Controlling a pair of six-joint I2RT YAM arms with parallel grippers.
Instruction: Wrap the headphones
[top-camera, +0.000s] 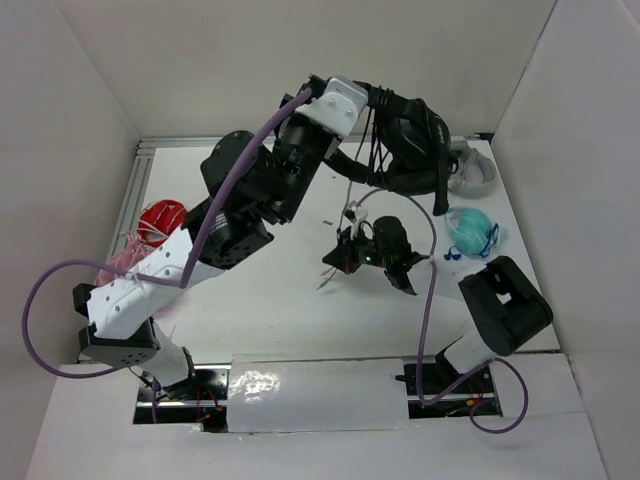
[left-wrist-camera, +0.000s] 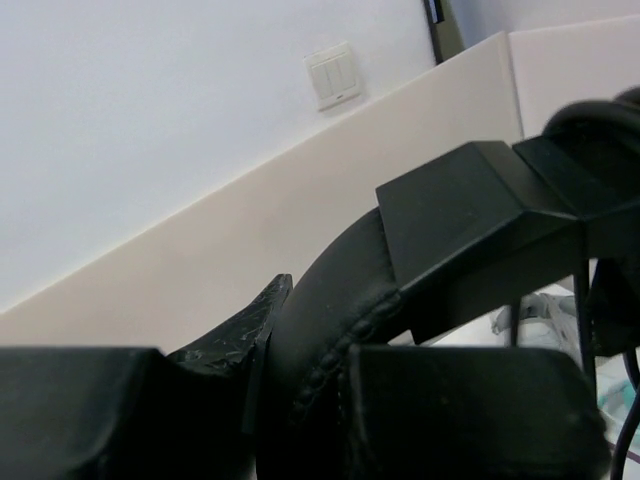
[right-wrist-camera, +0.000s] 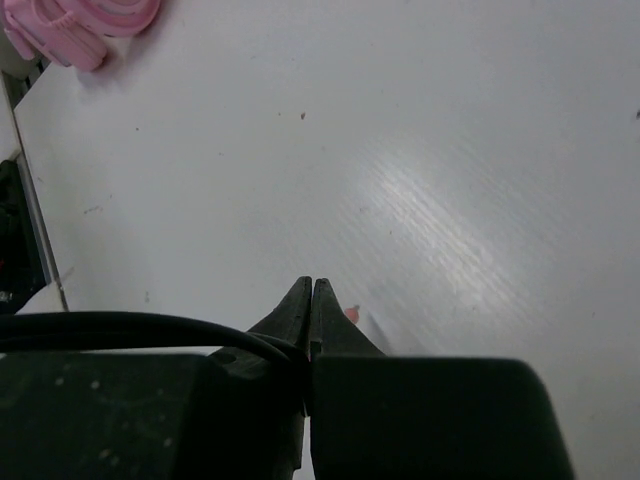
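From above I count two arms and three headsets toward the far right of the worktop (top-camera: 280, 310). They are the black headphones (top-camera: 410, 135), a grey-white pair (top-camera: 475, 170) just beside them and a teal pair (top-camera: 468, 232) nearer. One red item (top-camera: 160, 218) and one pink item (top-camera: 125, 262) lie at the left edge. The black headphones (top-camera: 378, 100) are held up at the far side in the left tool. They have round padded cups and a thick band, with thin black strands hanging below. The right tool (top-camera: 335, 262) sits low over the middle of the worktop.

The left wrist view shows that grip close up — the stitched, padded headband (left-wrist-camera: 330, 310) is clamped between the fingers (left-wrist-camera: 235, 330). One wall switch (left-wrist-camera: 333, 75) shows behind.

In the right wrist view the fingers (right-wrist-camera: 325, 310) are clenched tip to tip. One thin black cable (right-wrist-camera: 120, 322) runs in from the left to the seam between them — whether it is nipped there I cannot tell.
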